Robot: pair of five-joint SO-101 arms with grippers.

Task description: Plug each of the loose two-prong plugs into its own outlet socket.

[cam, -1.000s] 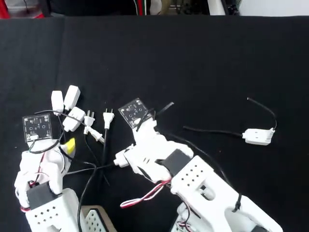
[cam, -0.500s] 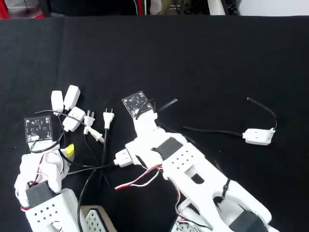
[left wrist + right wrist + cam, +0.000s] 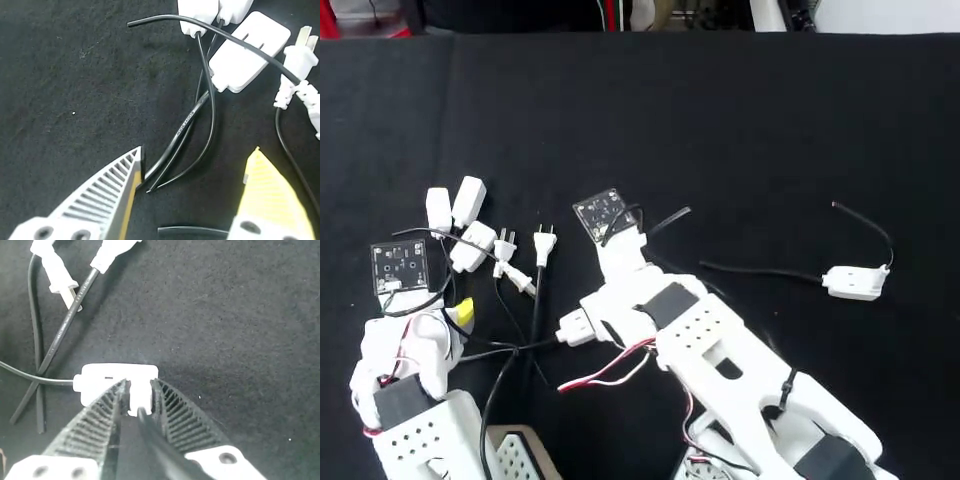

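We pinch a white plug (image 3: pixel 100 382) in the right gripper (image 3: pixel 138 385), apparently holding it at the white socket near the loose plugs (image 3: pixel 544 243) for insertion. The left gripper (image 3: pixel 198 150) is spread over cords (image 3: pixel 187 130) beside those plugs.

Left arm (image 3: pixel 415 425): rises from the lower left corner of the high view and points toward the top of the frame, with its wrist tipped down over the worktop (image 3: pixel 720 130).
Left end effector (image 3: pixel 198 150): spread wide, the grey ribbed finger (image 3: pixel 107 185) and the yellow finger (image 3: pixel 260 185) well apart, tips low over the worktop.
Right arm (image 3: pixel 740 370): runs from the lower right corner of the high view diagonally up and left to the centre-left, forearm low.
Right end effector (image 3: pixel 138 385): ribbed fingers drawn close together and clamped on a white plug at the side of a white socket block (image 3: pixel 117 382).
Spacing: in the high view the two arms sit apart, without touching.
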